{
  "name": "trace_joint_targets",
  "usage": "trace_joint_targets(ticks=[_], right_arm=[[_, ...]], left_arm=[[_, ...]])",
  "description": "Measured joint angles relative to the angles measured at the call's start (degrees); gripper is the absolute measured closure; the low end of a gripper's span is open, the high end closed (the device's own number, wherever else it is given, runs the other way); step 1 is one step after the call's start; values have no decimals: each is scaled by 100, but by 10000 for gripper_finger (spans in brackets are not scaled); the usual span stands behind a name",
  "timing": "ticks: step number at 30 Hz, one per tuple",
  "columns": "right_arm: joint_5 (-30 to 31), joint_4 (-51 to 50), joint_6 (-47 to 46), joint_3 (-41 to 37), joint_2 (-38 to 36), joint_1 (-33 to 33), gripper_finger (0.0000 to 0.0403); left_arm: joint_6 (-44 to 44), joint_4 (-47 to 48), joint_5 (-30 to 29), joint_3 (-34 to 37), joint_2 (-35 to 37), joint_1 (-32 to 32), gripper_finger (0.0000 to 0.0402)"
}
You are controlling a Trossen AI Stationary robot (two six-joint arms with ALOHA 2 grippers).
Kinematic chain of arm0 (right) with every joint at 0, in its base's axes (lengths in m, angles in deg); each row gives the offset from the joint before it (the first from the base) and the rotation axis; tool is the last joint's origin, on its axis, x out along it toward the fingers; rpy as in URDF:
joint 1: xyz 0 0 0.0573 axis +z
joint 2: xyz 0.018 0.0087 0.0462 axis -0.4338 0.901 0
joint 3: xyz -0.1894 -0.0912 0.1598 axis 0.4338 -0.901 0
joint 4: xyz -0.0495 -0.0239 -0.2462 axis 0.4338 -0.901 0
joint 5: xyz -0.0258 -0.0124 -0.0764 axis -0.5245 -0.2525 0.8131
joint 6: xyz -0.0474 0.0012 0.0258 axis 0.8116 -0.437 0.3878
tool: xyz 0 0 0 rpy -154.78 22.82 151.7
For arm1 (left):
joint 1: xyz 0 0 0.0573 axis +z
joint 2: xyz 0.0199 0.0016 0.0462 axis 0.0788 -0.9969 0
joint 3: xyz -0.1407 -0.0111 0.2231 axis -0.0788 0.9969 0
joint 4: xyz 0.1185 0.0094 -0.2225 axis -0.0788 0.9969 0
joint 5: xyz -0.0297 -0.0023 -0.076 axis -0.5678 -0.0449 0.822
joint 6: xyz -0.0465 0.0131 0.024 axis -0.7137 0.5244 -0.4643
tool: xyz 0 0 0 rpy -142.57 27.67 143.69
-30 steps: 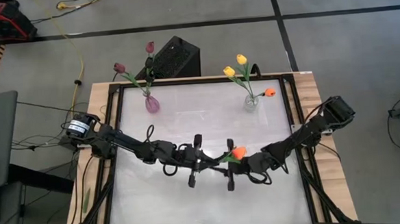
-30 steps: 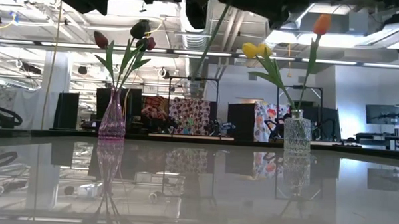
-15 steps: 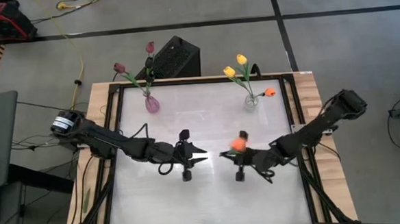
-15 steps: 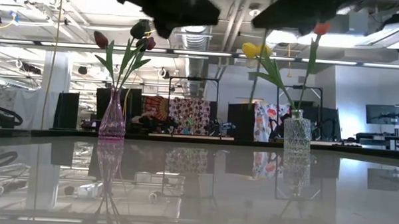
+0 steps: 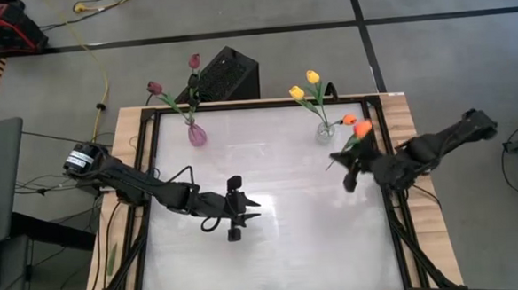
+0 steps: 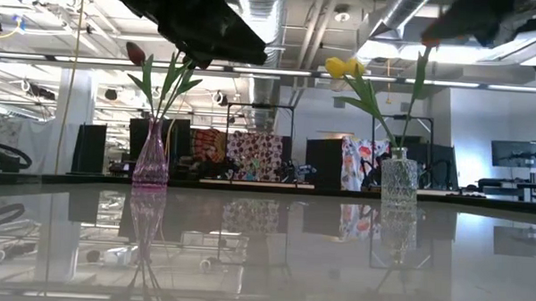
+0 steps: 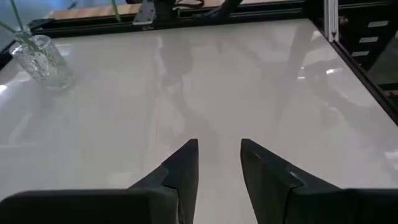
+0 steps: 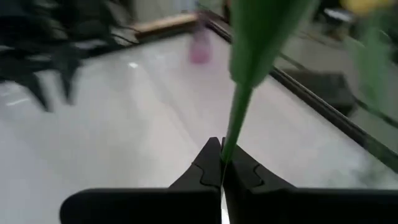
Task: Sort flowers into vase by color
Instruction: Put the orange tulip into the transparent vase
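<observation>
My right gripper is shut on an orange-red tulip, held in the air just right of and nearer than the clear vase. That vase holds two yellow tulips and one orange-red tulip by their stems. The pink vase at the far left holds maroon tulips. My left gripper is open and empty above the table's middle; its fingers show apart in the left wrist view. My right gripper pinches the tulip's thin green stem between its two fingertips. The stem runs on straight past the fingertips into a broad leaf. The tulip is lifted clear of the table, its head toward the far edge.
A black frame rail runs along the table's right side under my right arm. The white tabletop lies bare in the middle and near part. A black box stands behind the far edge.
My right gripper has carried the orange-red tulip from the table's middle toward the right and far edges, up to the clear vase. My left gripper has drawn back a little toward the left edge.
</observation>
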Motion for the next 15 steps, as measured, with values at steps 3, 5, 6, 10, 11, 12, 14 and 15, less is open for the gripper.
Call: trace_joint_targets(ticks=[3,5,6,10,11,12,14,15], right_arm=[[267,-979,-528,0,-425,-267,379],[400,-1386,-792,0,-584,-525,379],[401,-1526,-851,0,-628,-676,379],[279,-1933,-871,-2,-628,-1268,380],[262,-2023,-872,-4,-621,-1423,380],[250,-2107,-869,-4,-622,-1586,380],[241,-2181,-762,-4,-639,-1902,380],[168,-2175,-640,-4,-687,-2070,380]], left_arm=[[-5,-87,86,57,0,-4,292],[12,-61,87,75,0,-4,292],[12,-60,93,75,-4,-4,292],[13,-169,94,75,-4,-4,292],[-14,-170,96,75,-4,-4,292],[-28,-170,96,75,-4,-4,292],[-78,-174,96,75,-4,-4,292],[-107,-172,101,75,-4,-7,292]])
